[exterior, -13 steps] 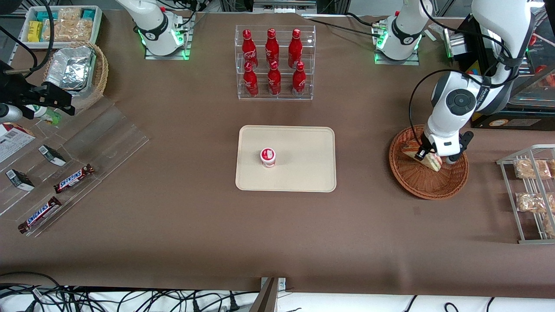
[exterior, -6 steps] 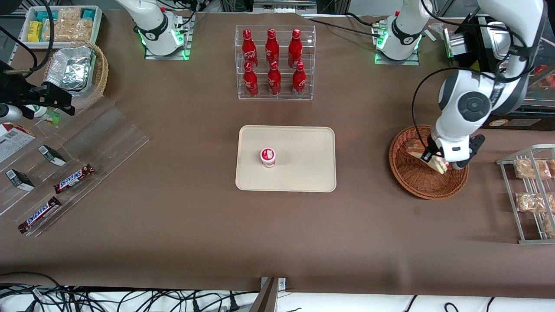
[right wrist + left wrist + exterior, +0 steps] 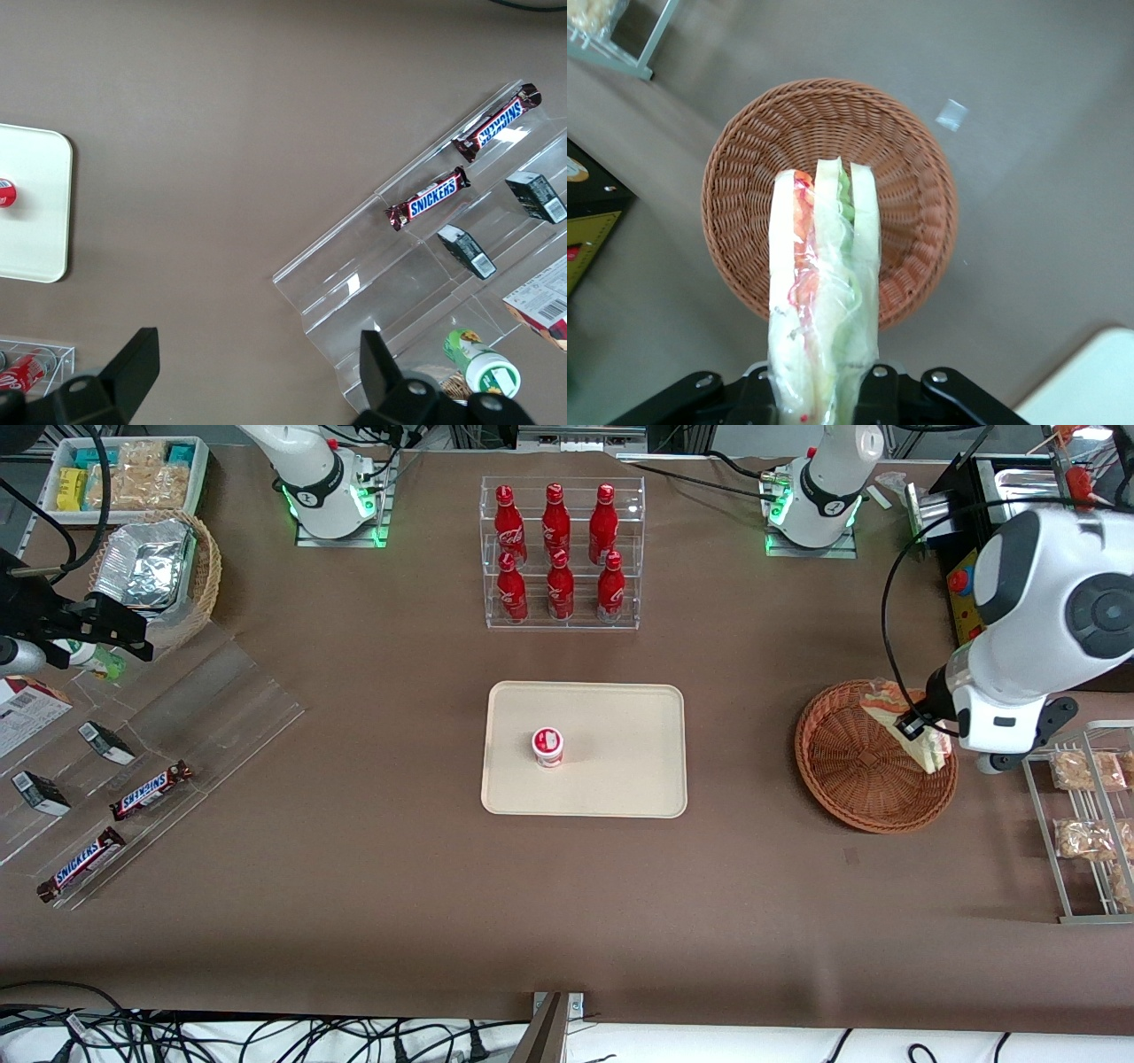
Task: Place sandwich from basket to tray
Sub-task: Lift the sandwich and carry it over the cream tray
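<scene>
**Sandwich clamped in jaws, lifted above basket**

The left arm's gripper (image 3: 917, 731) is hanging over the basket (image 3: 864, 779), at the rim toward the working arm's end of the table (image 3: 354, 921). Jaws are clamped on the sandwich (image 3: 904, 726), gripping the wide end of the wedge. In the wrist view the sandwich (image 3: 824, 292) is sticking straight out from the gripper (image 3: 819, 394), clear wrap on, red and green filling showing between the white bread layers. The basket (image 3: 921, 177) is sitting below it with nothing else visible inside; the sandwich is not touching the weave as far as the wrist view shows.

The tray (image 3: 620, 779) is sitting at the table's middle, well apart from the basket, toward the parked arm's end from it. A small red-and-white cup (image 3: 547, 746) is standing upright on the tray. Tray corner (image 3: 1090, 381) is also showing in the wrist view.

A clear rack of red bottles (image 3: 561, 553) is standing farther from the front camera than the tray. A wire rack with bagged beige snacks (image 3: 1085, 815) is sitting just beside the basket at the working arm's end. Snickers bars (image 3: 151, 790) are lying on a clear stepped stand at the parked arm's end, with a tan wicker basket holding foil containers (image 3: 151, 571) farther from the camera there.
</scene>
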